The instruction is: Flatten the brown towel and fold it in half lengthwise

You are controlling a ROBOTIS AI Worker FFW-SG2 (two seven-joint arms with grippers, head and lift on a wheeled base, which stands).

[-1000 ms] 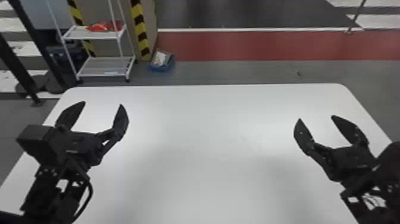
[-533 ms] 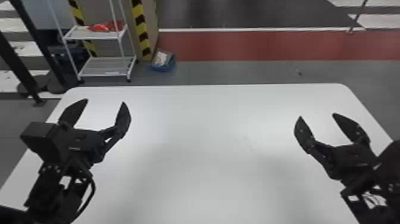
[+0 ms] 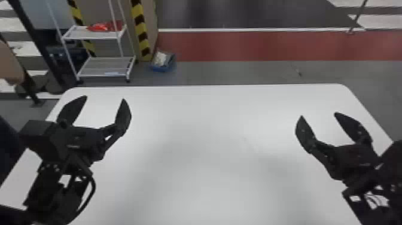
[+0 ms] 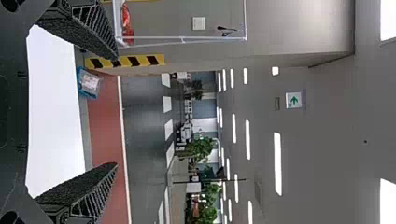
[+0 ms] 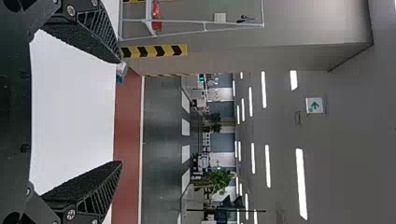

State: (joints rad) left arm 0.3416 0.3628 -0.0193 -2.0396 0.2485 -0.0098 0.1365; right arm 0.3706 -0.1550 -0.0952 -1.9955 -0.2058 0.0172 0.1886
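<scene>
Over the left part of the white table, my left gripper is held with its two fingers wide apart. My right gripper hangs over the table's right part, also open. Bare air lies between the fingers of the left gripper in the left wrist view, and likewise for the right gripper in the right wrist view. At the head view's left edge is a tan-brown shape; I cannot tell whether it is the brown towel.
Behind the table's left end stands a white rack with a red item on its upper shelf. A blue bin sits on the floor beyond the far edge. A dark shape is beside the left arm.
The left gripper has risen slightly in the head view; the right one has shifted up just a little. The tan-brown and dark shapes have come in at the left edge. Both grippers stay open.
</scene>
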